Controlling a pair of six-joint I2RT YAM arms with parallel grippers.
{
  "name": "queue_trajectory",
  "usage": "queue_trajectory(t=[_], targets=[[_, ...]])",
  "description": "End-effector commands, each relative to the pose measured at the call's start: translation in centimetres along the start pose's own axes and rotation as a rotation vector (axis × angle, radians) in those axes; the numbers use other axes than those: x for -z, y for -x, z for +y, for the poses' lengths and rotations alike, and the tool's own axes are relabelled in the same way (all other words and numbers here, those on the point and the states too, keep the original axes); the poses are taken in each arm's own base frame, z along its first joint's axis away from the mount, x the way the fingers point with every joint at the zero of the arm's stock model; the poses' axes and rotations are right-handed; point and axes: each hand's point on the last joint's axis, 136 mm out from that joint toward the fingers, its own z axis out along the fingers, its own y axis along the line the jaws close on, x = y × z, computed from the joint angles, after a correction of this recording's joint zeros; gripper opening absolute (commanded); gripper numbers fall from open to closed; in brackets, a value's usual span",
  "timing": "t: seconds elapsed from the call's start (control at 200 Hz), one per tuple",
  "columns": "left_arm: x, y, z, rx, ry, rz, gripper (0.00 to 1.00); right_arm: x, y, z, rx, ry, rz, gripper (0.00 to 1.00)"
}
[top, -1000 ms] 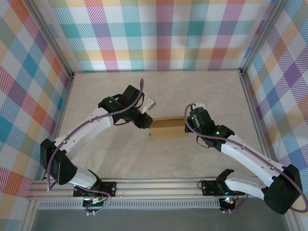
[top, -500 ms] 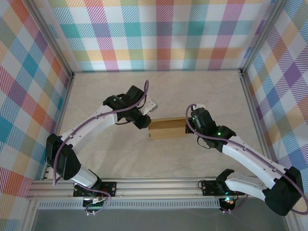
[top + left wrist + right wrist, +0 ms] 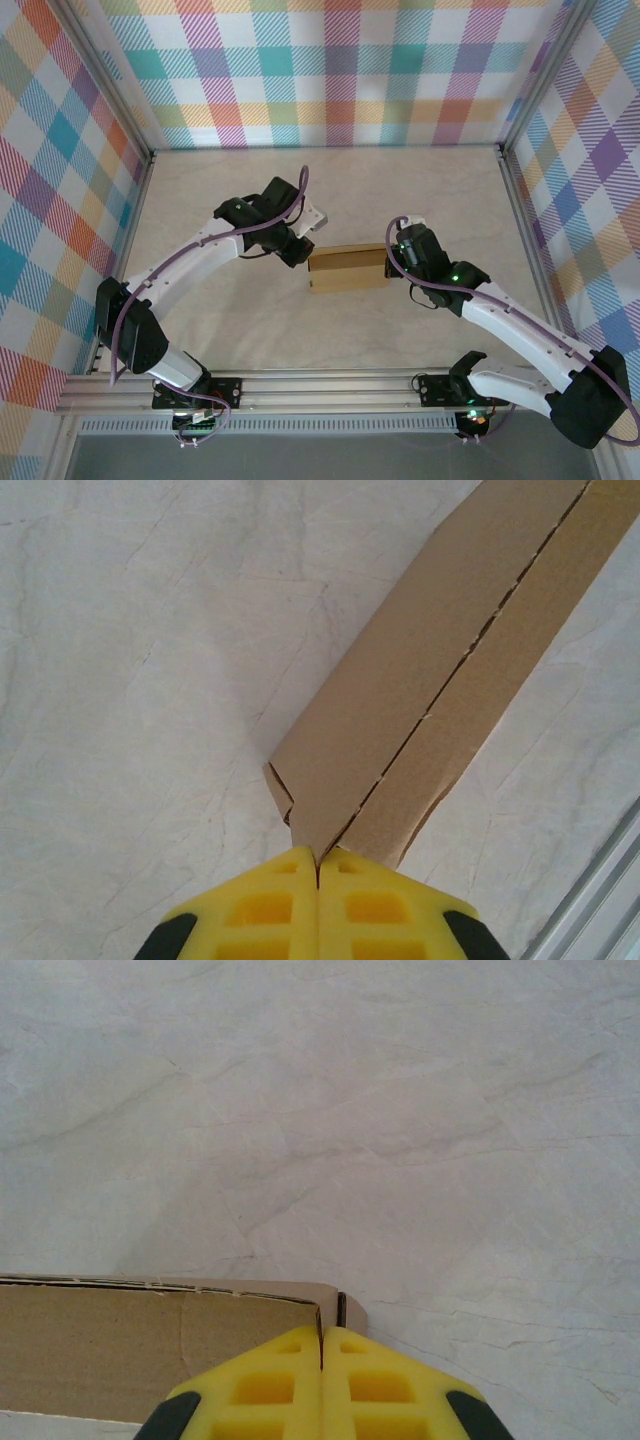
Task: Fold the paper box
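Top external: paper box (image 3: 348, 268) held up above mid-table (image 3: 330, 190), left gripper (image 3: 304, 256) at its left end, right gripper (image 3: 392, 262) at its right end.
Left wrist: yellow fingers (image 3: 260, 910) pressed together, pinching the box's near corner.
Right wrist: fingers closed tight, nipping the box's end wall.
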Motion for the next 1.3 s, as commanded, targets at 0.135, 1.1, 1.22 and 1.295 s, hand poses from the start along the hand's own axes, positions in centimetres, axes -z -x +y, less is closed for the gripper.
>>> queue_trajectory(t=[0.135,1.1,1.22,1.295], targets=[[0.7,0.5,-0.4,0.045,-0.029,-0.024,0.0,0.2,0.2,0.6,-0.023,0.023,0.008,0.0],[0.0,1.4,0.4,0.49,0.021,-0.069,0.02,-0.4,0.6,0.6,-0.078,0.002,-0.012,0.0],[0.0,2.1,0.2,0.546,0.017,-0.084,0.02,-0.5,0.5,0.7,-0.077,0.005,-0.011,0.0],[-0.2,2.4,0.2,0.57,0.02,-0.093,0.03,-0.5,0.6,0.7,-0.08,0.008,-0.013,0.0]])
